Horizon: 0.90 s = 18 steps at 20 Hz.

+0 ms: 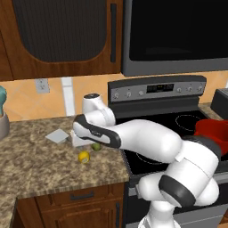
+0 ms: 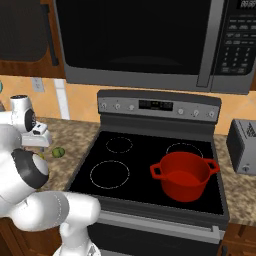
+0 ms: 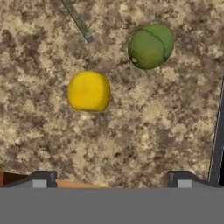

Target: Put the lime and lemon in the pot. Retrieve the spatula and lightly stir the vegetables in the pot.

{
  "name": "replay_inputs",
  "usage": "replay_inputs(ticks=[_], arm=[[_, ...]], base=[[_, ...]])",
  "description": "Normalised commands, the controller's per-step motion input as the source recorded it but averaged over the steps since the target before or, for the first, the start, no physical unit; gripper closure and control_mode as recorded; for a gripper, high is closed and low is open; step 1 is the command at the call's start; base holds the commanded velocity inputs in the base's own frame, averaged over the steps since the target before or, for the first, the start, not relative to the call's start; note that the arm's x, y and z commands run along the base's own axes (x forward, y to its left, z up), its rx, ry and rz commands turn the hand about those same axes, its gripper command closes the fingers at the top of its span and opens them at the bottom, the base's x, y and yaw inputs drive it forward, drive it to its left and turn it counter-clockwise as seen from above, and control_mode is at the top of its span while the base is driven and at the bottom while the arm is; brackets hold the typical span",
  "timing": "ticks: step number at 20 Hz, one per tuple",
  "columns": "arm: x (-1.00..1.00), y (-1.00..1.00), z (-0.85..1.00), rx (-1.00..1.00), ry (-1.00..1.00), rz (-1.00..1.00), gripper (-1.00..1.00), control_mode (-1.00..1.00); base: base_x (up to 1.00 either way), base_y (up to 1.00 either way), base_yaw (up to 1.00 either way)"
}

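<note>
- Hovering over the speckled worktop [image 1: 40,156], the end effector [image 3: 111,177] stands spread wide, grasping nothing
- lemon [image 3: 88,91] and lime [image 3: 150,45] lie near each other on the worktop beneath it, apart; spatula [image 1: 58,135] lies flat just behind them
- red pot [image 2: 183,175] sits on the stove's [image 2: 145,165] near right burner, well apart from the fruits

Both base cameras are looking forward and down from behind the arm — left and right — sharing the stove [image 2: 150,170] and lime [image 1: 95,146]. The hand camera is facing straight down, hovering close over the desk [image 3: 144,131].
</note>
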Motion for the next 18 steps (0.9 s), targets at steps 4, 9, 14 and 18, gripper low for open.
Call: replay_inputs(ticks=[4, 9, 14, 18], arm=[[0.1, 0.36, -0.52, 0.0, 0.06, 0.0, -1.0, -1.0], [0.16, 0.2, -0.33, -0.04, 0.0, 0.0, -1.0, -1.0], [0.16, 0.01, -0.25, -0.06, 0.0, 0.0, -1.0, -1.0], [0.21, 0.0, -0.28, -0.03, 0.0, 0.0, -1.0, -1.0]], base=[[0.0, 0.0, 0.0], [0.0, 0.0, 0.0], [0.0, 0.0, 0.0], [0.0, 0.0, 0.0]])
